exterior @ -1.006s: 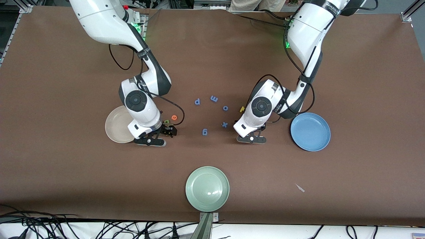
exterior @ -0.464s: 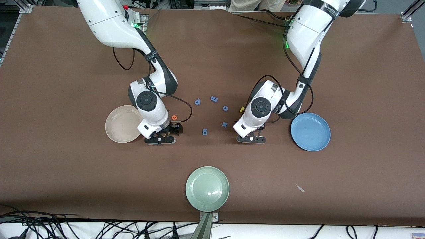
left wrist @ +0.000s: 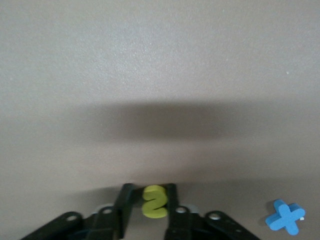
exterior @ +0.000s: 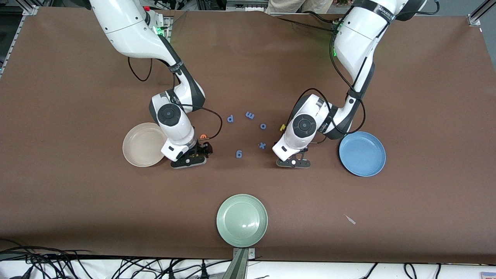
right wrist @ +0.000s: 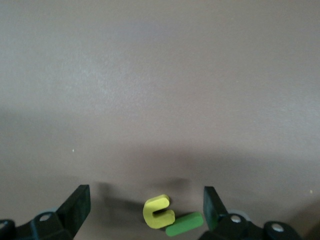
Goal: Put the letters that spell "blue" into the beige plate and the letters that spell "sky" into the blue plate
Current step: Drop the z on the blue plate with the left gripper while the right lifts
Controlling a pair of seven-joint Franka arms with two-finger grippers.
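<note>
- Since the earlier front view, the right arm has moved only a little, from the beige plate's edge toward the letters at its three o'clock. The left gripper (left wrist: pixel 148 201) has closed.
- The left gripper now pinches the yellow s (left wrist: pixel 155 202) low over the table. The blue x (left wrist: pixel 285 218) lies near it, and the blue plate (exterior: pixel 364 166) sits at its three o'clock in the front view.
- The right gripper (right wrist: pixel 145 206) hangs spread wide over the yellow u (right wrist: pixel 159 212) and the green l (right wrist: pixel 184 224), which touch.
- The s is a small, thick foam piece lying flat between the pads.
- Judged best: lift the s straight up, carry it over the blue plate and release it low.
- For the right gripper, centre on one letter only, so the l is not dragged along.
</note>
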